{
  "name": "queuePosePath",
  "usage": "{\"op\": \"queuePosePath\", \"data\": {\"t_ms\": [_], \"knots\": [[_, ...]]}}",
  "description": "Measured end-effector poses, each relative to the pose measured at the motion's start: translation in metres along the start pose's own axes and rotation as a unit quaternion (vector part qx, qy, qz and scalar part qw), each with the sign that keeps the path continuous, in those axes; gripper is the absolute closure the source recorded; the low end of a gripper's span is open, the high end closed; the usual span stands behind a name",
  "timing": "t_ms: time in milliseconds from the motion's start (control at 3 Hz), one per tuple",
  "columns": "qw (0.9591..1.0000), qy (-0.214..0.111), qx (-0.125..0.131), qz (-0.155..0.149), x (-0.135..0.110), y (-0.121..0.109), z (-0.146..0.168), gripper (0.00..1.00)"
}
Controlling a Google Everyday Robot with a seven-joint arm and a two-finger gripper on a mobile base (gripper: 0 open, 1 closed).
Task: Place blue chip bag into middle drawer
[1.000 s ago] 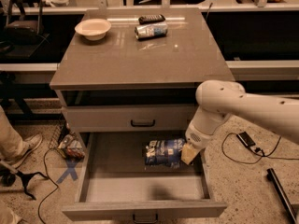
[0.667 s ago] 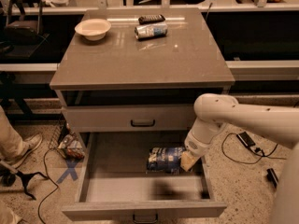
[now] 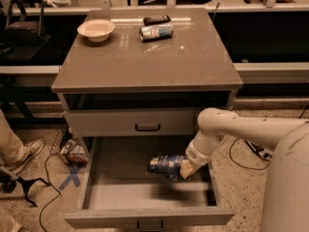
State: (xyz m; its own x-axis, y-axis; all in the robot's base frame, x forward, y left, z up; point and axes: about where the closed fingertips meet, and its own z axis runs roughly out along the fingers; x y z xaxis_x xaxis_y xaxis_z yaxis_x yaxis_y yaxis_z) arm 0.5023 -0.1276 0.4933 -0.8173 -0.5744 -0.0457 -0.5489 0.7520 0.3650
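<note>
Grey wood forms the middle drawer (image 3: 116, 195), pulled open beneath the table (image 3: 145, 62). The tool (image 3: 185, 169) reaches in from the right, letting go of the blue chip bag (image 3: 164, 164) just above the drawer floor, probably for a short drop.

Count at time of inspection:

- Cabinet (image 3: 145, 66): one, centre of frame.
- Drawers: two. One closed drawer (image 3: 111, 122) mid-frame; one middle drawer (image 3: 120, 197), pulled open, lower centre.
- Drawer handles: two, one per drawer front.
- Bowl (image 3: 96, 29): one, upper left of the cabinet top.
- Drink can (image 3: 156, 31): one, lying upper centre.
- Dark flat object (image 3: 157, 19): one, just behind the can; kind not determined.
- Blue chip bag (image 3: 164, 163): one, above the open drawer's floor.
- Robot arm (image 3: 231, 127): one, lower right.
- Gripper (image 3: 186, 169): one, letting go of the bag's right end, lower centre-right.
- Shoe (image 3: 24, 151): one, left edge.
</note>
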Motion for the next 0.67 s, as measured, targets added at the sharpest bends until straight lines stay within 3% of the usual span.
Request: {"op": "queuePosePath", "data": {"t_ms": [333, 667], "knots": [[0.9995, -0.027, -0.014, -0.006, -0.027, 0.013, 0.012, 0.39], [0.9979, -0.048, -0.03, -0.031, -0.052, 0.038, 0.017, 0.16]]}}
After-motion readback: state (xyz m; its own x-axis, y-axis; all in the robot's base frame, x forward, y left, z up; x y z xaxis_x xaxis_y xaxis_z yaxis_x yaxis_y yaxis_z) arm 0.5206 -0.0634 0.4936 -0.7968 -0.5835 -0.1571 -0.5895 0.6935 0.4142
